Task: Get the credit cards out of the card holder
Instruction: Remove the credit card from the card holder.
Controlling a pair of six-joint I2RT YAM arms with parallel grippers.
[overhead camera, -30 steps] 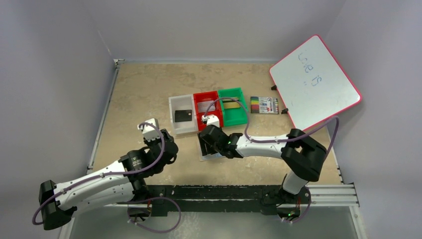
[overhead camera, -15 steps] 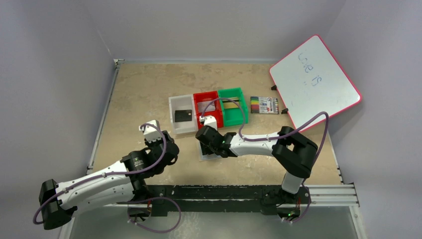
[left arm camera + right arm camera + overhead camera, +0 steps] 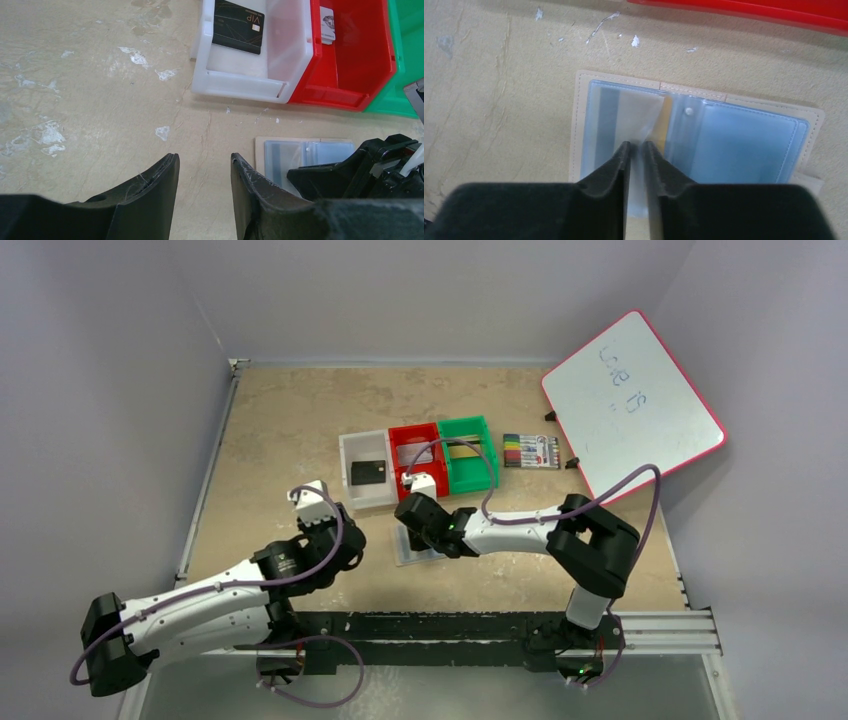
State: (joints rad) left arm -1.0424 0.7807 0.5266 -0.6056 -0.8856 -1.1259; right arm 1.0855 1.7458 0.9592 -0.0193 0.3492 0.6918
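The card holder [image 3: 749,135] lies spread open on the table [image 3: 75,75] right under the right gripper [image 3: 635,145]. Its jaws are almost together, with nothing gripped yet, over a thin pale sheet [image 3: 636,117] in the pocket; card or pocket film, I can't tell. Just past those fingertips sits a red bin [image 3: 749,12], flanked by a green bin [image 3: 400,95] and a white bin [image 3: 240,82] with a black VIP card [image 3: 237,20]. The left gripper [image 3: 202,160] hovers with its fingers partly spread on nothing, the holder ahead to its right.
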